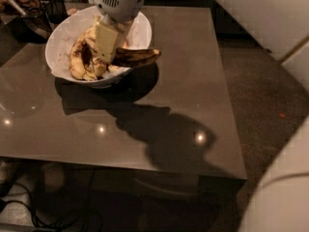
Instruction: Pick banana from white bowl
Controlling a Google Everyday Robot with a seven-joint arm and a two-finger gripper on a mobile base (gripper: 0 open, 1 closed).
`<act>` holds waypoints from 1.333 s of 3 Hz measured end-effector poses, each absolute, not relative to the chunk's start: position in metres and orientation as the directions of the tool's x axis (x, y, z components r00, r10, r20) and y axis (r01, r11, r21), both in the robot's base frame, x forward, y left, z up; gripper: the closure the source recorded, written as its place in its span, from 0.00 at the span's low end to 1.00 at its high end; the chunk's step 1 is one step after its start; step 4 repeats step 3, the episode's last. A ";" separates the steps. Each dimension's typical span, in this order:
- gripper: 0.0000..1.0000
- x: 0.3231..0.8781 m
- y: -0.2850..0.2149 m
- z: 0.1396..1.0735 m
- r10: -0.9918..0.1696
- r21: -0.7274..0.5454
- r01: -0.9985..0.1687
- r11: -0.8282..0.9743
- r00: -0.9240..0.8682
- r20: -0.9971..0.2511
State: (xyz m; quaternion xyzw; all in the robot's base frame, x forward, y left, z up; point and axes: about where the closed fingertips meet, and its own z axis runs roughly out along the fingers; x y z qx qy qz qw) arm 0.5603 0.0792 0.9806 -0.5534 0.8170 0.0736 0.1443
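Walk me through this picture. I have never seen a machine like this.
This is a mobile robot with one arm. A single camera looks down on a dark glossy table. The big white shapes at the right are probably the robot's own body. The arm ends in a pincer, which reaches down into a white bowl of bananas. It sits against a dark banana whose tip pokes over the rim; yellower bananas lie beside it. The dark banana appears to be gripped.
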 end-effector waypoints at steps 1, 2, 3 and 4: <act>1.00 0.520 0.055 0.973 -0.861 0.029 -0.905 0.425 -0.414 -0.297; 1.00 0.492 0.040 0.971 -0.838 0.040 -0.879 0.476 -0.467 -0.283; 1.00 0.492 0.042 0.972 -0.835 0.038 -0.878 0.478 -0.467 -0.290; 1.00 0.492 0.042 0.972 -0.835 0.038 -0.878 0.478 -0.467 -0.290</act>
